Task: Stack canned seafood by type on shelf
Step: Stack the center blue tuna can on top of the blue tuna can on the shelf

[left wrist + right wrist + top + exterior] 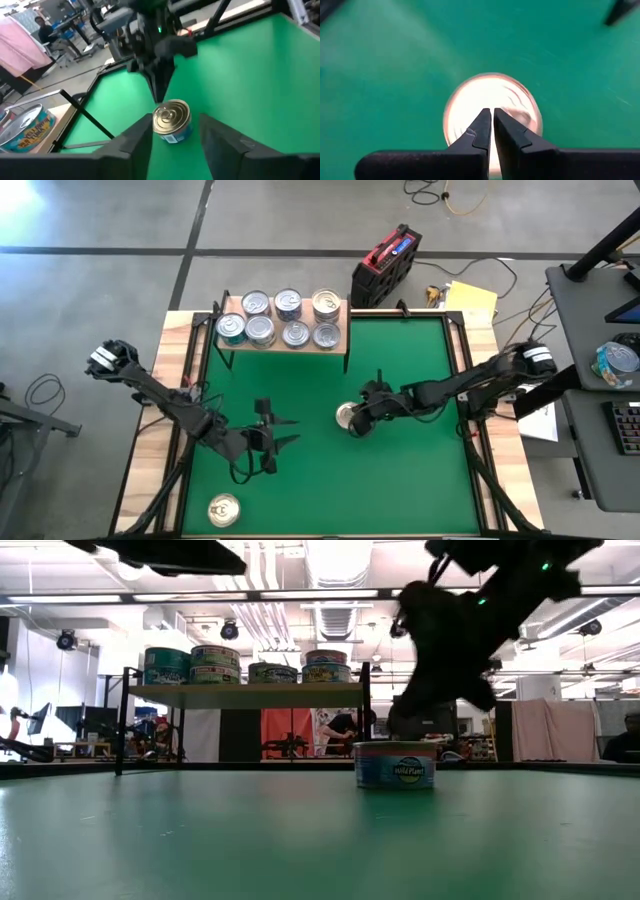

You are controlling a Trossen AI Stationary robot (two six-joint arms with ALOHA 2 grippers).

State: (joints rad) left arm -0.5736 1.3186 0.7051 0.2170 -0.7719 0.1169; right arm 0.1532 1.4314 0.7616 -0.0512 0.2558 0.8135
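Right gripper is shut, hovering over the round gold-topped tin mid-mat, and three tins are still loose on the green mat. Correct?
Not quite: only two are loose on the green mat. The high view shows the round gold-topped tin under the shut right gripper and another round gold-topped tin near the front edge.

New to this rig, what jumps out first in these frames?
The shelf at the mat's far edge, crowded with tins. Mid-mat, the right gripper, fingers shut, hangs right over a lone tin, while the left gripper faces it from the side, fingers apart. One more tin sits alone near the front-left corner.
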